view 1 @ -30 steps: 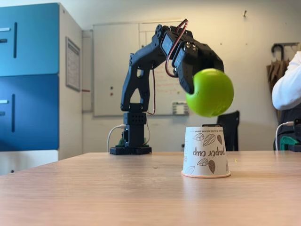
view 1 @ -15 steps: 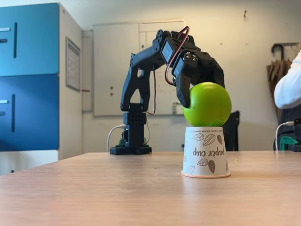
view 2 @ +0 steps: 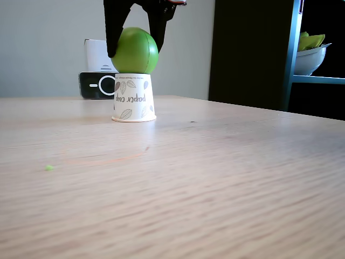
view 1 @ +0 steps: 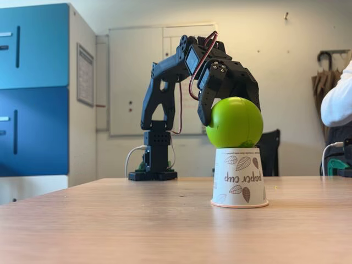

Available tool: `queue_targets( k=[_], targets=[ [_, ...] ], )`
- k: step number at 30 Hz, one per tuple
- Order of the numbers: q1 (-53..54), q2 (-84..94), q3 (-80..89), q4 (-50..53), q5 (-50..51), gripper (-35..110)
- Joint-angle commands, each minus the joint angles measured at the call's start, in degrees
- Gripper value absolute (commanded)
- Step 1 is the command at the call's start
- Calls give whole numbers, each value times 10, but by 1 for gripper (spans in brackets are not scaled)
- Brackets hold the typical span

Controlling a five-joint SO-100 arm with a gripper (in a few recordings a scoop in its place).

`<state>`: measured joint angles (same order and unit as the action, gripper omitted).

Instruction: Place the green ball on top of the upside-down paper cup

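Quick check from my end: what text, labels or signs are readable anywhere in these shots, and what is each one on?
"paper cup", printed upside down on the side of the paper cup, readable in both fixed views.
Notice on the side of the cabinet: too small to read.
Marks on the whiteboard: too blurred to read.
Nothing is printed on the green ball.

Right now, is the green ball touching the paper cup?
Touching. In both fixed views the green ball sits on the upturned paper cup with no gap; the gripper flanks it.
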<state>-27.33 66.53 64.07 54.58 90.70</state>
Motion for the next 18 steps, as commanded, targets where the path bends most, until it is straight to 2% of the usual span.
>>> queue_targets(
  k=[1,18],
  targets=[
    [-4,24,4,1,4,39],
    [0,68,19,2,-7,46]
  ],
)
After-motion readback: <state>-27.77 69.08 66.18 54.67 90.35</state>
